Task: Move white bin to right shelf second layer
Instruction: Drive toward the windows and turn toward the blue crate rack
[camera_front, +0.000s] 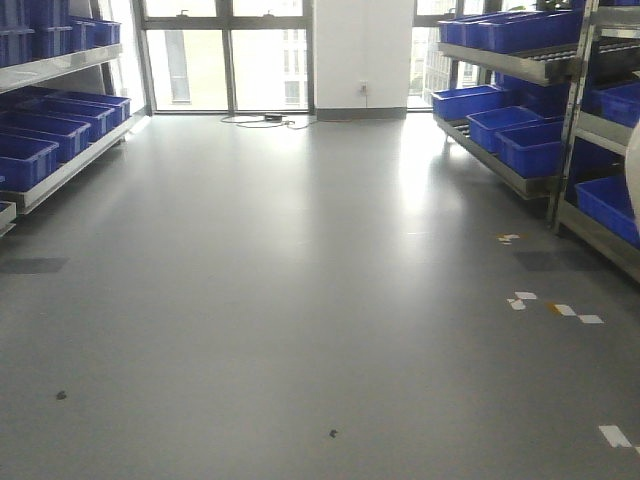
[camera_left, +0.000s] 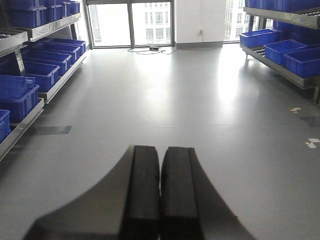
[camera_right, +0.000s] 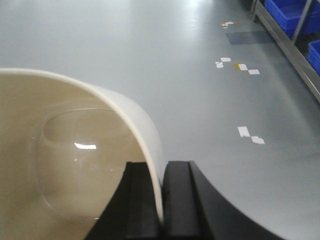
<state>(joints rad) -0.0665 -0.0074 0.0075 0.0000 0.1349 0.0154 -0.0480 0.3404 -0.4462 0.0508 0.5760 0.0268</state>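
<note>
**Grip on the white bin (camera_right: 75, 150): right gripper (camera_right: 161, 200) clamps its wall over bare floor**

Front view: a grey floor (camera_front: 300, 300) runs to the windows (camera_front: 230, 60), with a cable (camera_front: 265, 120) lying at their foot. Blue crates (camera_front: 525, 145) fill steel racks along both sides. The right shelf (camera_front: 490, 62) stands along the floor's right edge, its levels sloped and loaded with crates. White tape marks (camera_front: 555, 308) lie on the floor just in front of it. The crates show plain blue walls, and the tape pieces are blank. A pale curved sliver (camera_front: 633, 170) cuts in at the right edge of the view; too little shows to tell what it is.

Left wrist view: the left gripper (camera_left: 160, 195) points level down the room toward the windows, above the floor. Its two black fingers (camera_left: 145, 190) are pressed together side by side, with nothing between them.

Right wrist view: the right gripper tilts down toward the floor. Its fingers (camera_right: 180, 200) sit on either side of the bin's thin wall, one inside the tub and one outside, with the rim pinched between them. The cream interior is smooth, with a glint of light on its bottom. The bin hangs over open floor, well apart from the rack at the upper right corner.
</note>
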